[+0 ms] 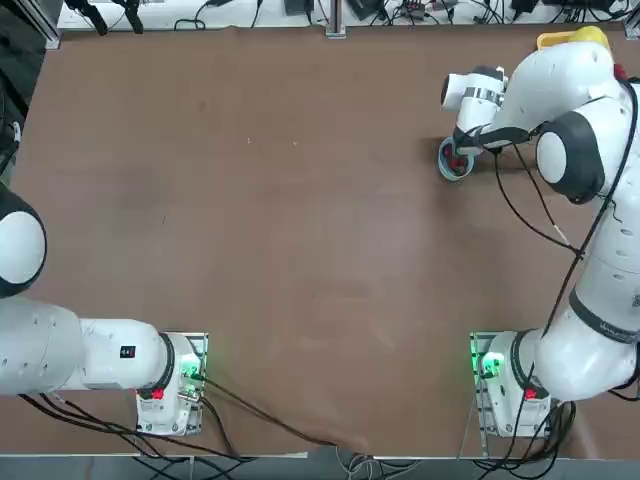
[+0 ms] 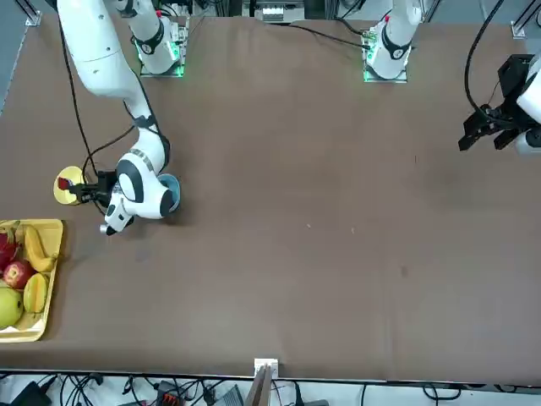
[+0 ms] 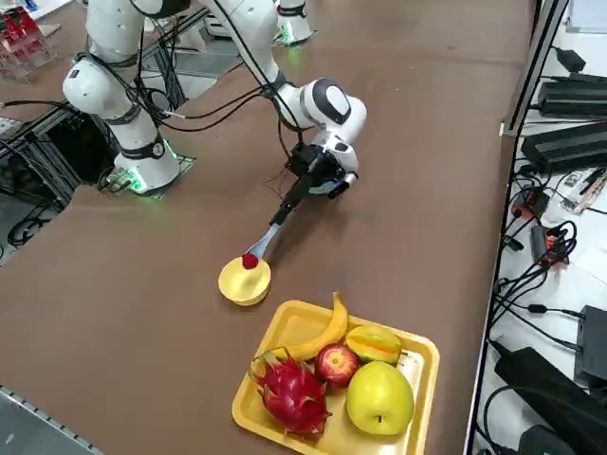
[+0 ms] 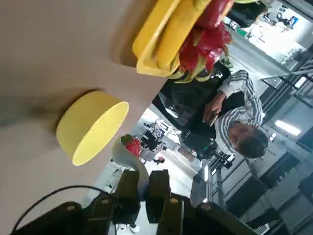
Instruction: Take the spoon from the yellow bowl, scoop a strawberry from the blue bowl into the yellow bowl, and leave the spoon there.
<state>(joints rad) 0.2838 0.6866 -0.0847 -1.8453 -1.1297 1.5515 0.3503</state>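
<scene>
My right gripper is shut on the handle of the pale spoon. The spoon reaches out from it towards the yellow bowl. A red strawberry lies in the spoon's scoop, right at the rim of the yellow bowl and just above it. In the wrist view the two fingers pinch the spoon, with the strawberry beside the yellow bowl. The blue bowl sits on the table under my wrist, partly hidden by it, and shows as the blue bowl in the front view.
A rectangular yellow fruit tray with a banana, apple, dragon fruit and other fruit stands close beyond the yellow bowl, near the table's corner. A person in a striped shirt sits past the table edge. Cables trail from the arm across the table.
</scene>
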